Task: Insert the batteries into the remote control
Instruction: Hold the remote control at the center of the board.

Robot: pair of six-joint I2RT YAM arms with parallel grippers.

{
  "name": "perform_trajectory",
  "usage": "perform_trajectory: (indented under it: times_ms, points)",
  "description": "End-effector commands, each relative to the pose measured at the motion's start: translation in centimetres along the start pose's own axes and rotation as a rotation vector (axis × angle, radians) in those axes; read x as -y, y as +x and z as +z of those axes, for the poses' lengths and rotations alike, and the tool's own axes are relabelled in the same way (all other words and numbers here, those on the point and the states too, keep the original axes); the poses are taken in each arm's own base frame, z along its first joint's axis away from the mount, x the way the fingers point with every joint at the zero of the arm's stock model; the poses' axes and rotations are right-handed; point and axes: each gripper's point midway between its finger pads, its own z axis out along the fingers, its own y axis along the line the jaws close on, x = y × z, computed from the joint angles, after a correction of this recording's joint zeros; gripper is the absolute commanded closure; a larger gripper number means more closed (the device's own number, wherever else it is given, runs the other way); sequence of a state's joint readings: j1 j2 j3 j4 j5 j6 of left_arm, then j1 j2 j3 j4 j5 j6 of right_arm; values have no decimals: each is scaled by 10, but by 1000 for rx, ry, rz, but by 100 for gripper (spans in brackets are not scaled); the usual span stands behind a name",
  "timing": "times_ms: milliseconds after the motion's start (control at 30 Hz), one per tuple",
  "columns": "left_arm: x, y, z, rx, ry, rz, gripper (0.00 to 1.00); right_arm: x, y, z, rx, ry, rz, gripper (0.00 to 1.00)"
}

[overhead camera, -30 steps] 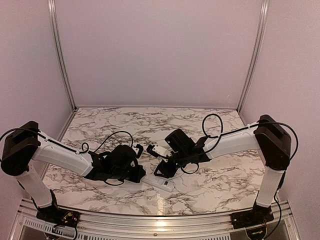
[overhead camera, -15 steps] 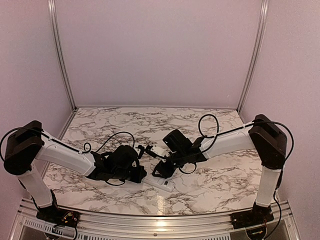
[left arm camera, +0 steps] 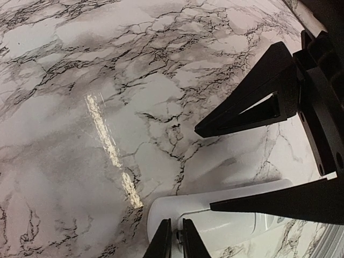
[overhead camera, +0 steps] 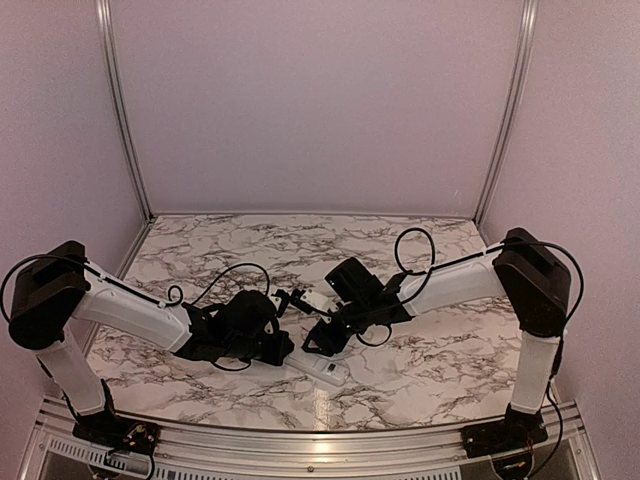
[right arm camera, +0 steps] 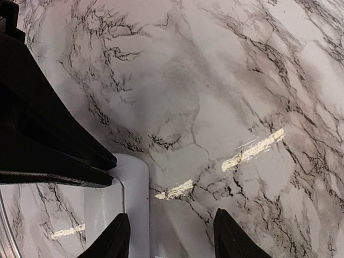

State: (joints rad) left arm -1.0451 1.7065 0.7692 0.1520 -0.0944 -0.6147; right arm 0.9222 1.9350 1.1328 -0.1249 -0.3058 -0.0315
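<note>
The white remote control (overhead camera: 330, 370) lies on the marble table (overhead camera: 450, 360) near the front, between the two arms. My left gripper (left arm camera: 176, 221) hangs over its rounded end (left arm camera: 215, 217), jaws almost together, with a small dark bit in the gap that I cannot identify. My right gripper (right arm camera: 169, 216) is open, one finger above the remote's edge (right arm camera: 134, 188) and the other over bare marble, holding nothing. In the top view both grippers, left (overhead camera: 290, 350) and right (overhead camera: 318, 347), crowd over the remote. No battery shows clearly in any view.
The right gripper's black fingers (left arm camera: 252, 102) fill the right of the left wrist view. The left gripper's black body (right arm camera: 43, 145) fills the left of the right wrist view. Pale walls and metal posts (overhead camera: 125, 120) enclose the table. A metal rail (overhead camera: 320, 440) runs along the front.
My right gripper's jaws have spread a little wider and its arm has edged slightly left. The left arm and the remote have not moved.
</note>
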Motion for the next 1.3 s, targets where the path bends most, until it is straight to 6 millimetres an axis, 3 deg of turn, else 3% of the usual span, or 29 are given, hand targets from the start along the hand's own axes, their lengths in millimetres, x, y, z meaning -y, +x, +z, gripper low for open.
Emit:
perform_trajectory:
  times_ms: [0,267,1000,1100,1267]
  points:
    - [-4,12,4,-40,0,21,91,-25,14,4,-50,-112,2,47]
    - [-3,13,3,-43,4,23,92,-24,3,6,-35,-111,13,46]
    - [20,29,6,-106,28,116,90,-30,3,8,-40,-151,25,46]
    - [14,24,1,-83,21,84,86,-25,14,15,-72,-135,30,49]
    - [1,-3,-19,5,16,30,73,-23,29,19,-103,-130,41,51]
